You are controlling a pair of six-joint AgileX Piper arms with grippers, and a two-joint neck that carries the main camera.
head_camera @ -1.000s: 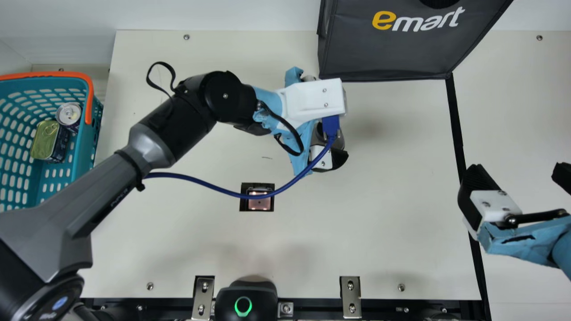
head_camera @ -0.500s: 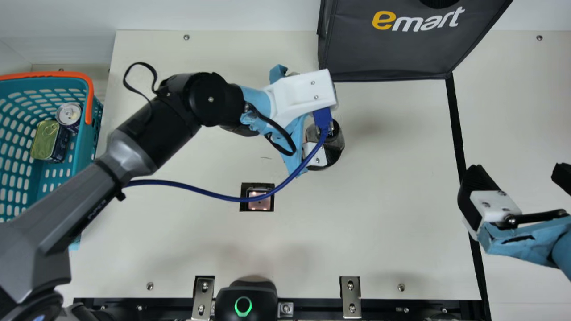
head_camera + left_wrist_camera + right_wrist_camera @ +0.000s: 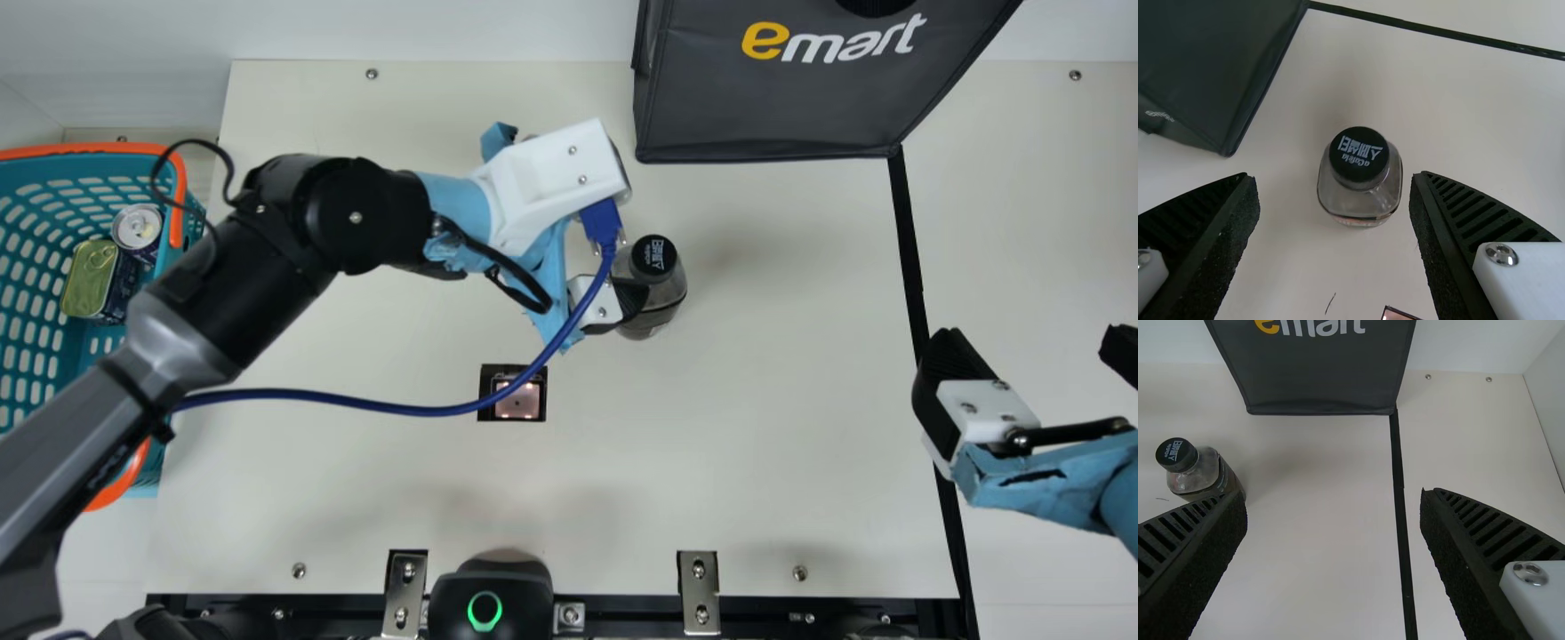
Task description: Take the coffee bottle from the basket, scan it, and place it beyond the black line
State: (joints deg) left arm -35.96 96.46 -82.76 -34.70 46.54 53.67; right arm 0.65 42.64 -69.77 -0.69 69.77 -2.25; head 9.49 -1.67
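Left pincer [image 3: 1333, 176], released, should be drawn well clear of the coffee bottle [image 3: 658, 300] before its body is gently gripped by the opened right pincer [image 3: 1333, 493].

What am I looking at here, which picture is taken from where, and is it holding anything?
These are two robot arms at a cream table. The main view looks down from a camera on a neck between them. Each wrist view comes from a camera on one arm, showing its own two black fingers.

Nothing is held: the left gripper is open, with the coffee bottle standing on the table close by, and the right gripper is open and empty.

In the main view, a teal basket with cans sits at the left, a dark bag at the top, a black line toward the right, and a small lit window, probably the scanner, in the table.
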